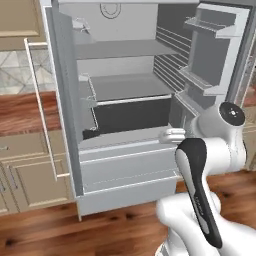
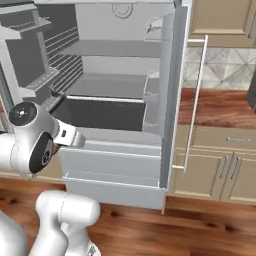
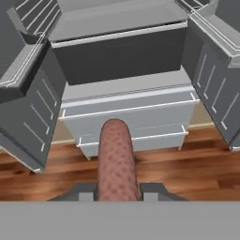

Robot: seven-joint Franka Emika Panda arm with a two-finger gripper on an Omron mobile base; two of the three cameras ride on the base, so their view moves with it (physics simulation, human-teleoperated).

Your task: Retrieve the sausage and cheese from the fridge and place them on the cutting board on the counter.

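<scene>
The sausage [image 3: 116,154], a reddish-brown rounded cylinder, stands up between my two dark fingertips in the hand view. My gripper [image 3: 117,191] is shut on it. The hand hangs in front of the open fridge [image 3: 122,61], facing its lower drawers above the wood floor. Both fridge doors stand wide open, and the grey shelves [image 1: 125,87] look bare in both base views. My white wrist [image 1: 172,135] reaches toward the fridge's lower front. The cheese and the cutting board are out of view. The reddish counter [image 1: 20,112] runs beside the fridge [image 2: 115,85].
The open fridge doors [image 1: 62,100] [image 2: 172,90] jut out toward me on both sides, with door bins [image 1: 210,55] on the other leaf. Beige cabinets [image 2: 220,170] sit under the counter [image 2: 220,107]. Wood floor [image 3: 187,164] lies below the hand.
</scene>
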